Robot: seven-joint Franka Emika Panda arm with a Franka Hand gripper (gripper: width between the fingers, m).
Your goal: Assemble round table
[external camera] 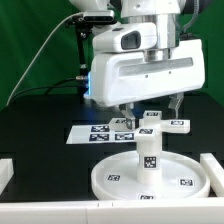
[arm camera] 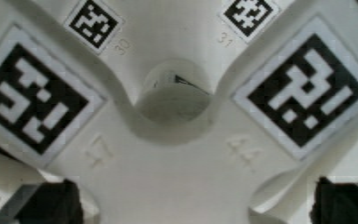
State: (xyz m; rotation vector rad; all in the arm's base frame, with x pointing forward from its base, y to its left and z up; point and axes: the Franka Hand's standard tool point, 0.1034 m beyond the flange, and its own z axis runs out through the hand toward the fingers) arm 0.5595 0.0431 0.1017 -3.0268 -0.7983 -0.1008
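Note:
The large rimmed round disc [external camera: 120, 180] lies flat on the black table near the front. The short post [external camera: 148, 153] stands upright at the disc's middle. On top of the post sits the cross-shaped base [external camera: 178, 126], its tagged arms spread level. My gripper [external camera: 150, 110] hangs straight above the base, open, one finger on each side of the hub. In the wrist view the base [arm camera: 51, 95] fills the picture, a rounded notch between two tagged arms. The black fingertips [arm camera: 43, 205] stand far apart in the corners, so the gripper [arm camera: 194, 205] holds nothing.
The marker board [external camera: 90, 130] lies flat behind the disc toward the exterior view's left. White border rails run along the left [external camera: 5, 172], right [external camera: 213, 168] and front [external camera: 60, 212] of the table. A green backdrop stands behind.

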